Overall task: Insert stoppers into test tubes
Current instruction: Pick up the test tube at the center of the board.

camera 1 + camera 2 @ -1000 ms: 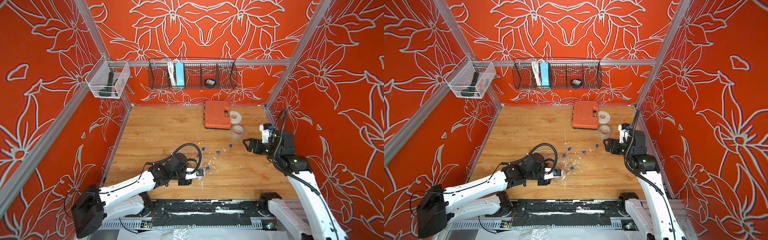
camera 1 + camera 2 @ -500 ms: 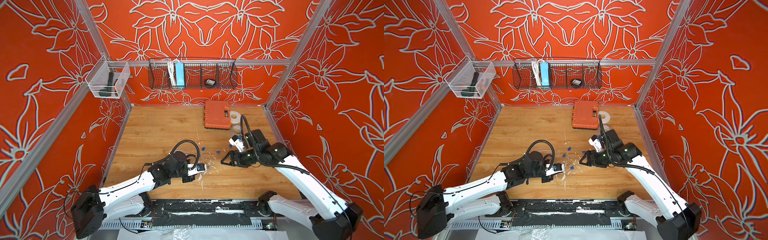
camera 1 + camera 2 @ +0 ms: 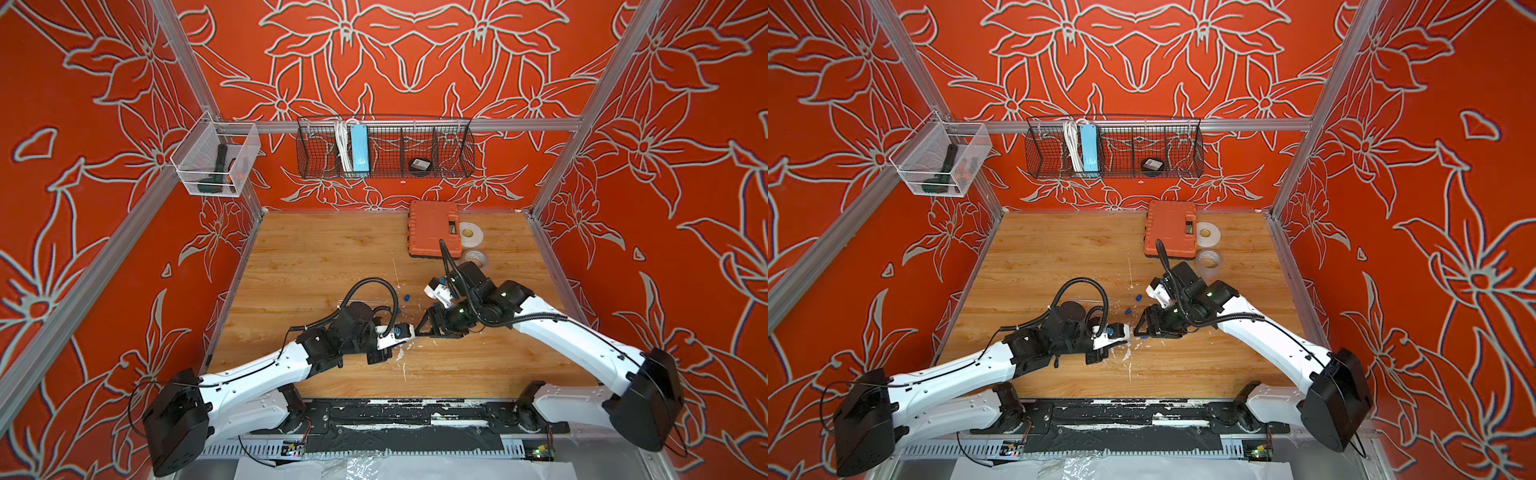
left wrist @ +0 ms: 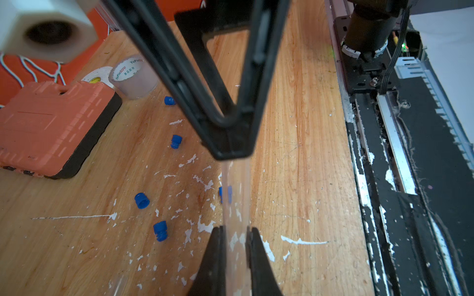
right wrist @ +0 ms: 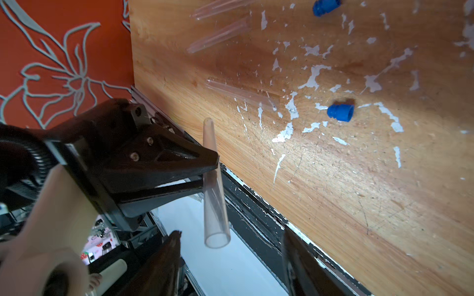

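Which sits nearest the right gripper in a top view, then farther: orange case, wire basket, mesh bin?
1. Orange case, on the table behind the right gripper.
2. Wire basket, on the back wall.
3. Mesh bin, high on the left wall.

Your bright blue ribbed stoppers lie on a white-flecked wood-grain tabletop; the slim test tube is colourless; at one o'clock, an orange plastic case; walls orange-red, pale lily outlines.
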### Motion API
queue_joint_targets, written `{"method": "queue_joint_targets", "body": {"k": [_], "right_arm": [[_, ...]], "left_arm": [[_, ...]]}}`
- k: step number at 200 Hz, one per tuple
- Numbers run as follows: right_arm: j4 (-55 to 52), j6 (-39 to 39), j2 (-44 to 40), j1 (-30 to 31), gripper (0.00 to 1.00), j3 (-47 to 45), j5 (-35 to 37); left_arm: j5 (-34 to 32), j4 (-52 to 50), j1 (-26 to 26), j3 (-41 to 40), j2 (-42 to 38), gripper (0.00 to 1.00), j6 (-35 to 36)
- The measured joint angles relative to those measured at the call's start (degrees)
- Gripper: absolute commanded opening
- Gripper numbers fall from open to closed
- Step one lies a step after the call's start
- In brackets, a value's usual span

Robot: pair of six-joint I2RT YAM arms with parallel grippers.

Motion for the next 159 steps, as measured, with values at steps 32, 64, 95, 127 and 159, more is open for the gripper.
{"method": "queue_joint_targets", "body": {"k": [32, 64, 95, 127, 159], "right_arm": [[1.40, 0.31, 1.29, 1.14, 0.49, 0.00, -0.13], [2.32, 0.42, 2.03, 1.38, 0.44, 0.00, -0.46], [3.15, 0.66, 2.16, 1.38, 0.38, 0.00, -0.50], [4.09, 1.16, 2.47, 1.38, 0.32, 0.00, -0.72], [4.74, 1.42, 2.80, 1.38, 0.25, 0.00, -1.01]], "left_arm": [[0.00, 1.07, 0.00, 0.00, 0.02, 0.10, -1.42], [0.00, 2.03, 0.00, 0.00, 0.15, 0.11, -2.23], [0.00, 2.75, 0.00, -0.02, 0.50, 0.11, -3.06], [0.15, 3.43, 0.00, -0.02, 1.01, 0.11, -3.48], [0.15, 3.63, 0.00, -0.02, 1.22, 0.12, -3.52]]}}
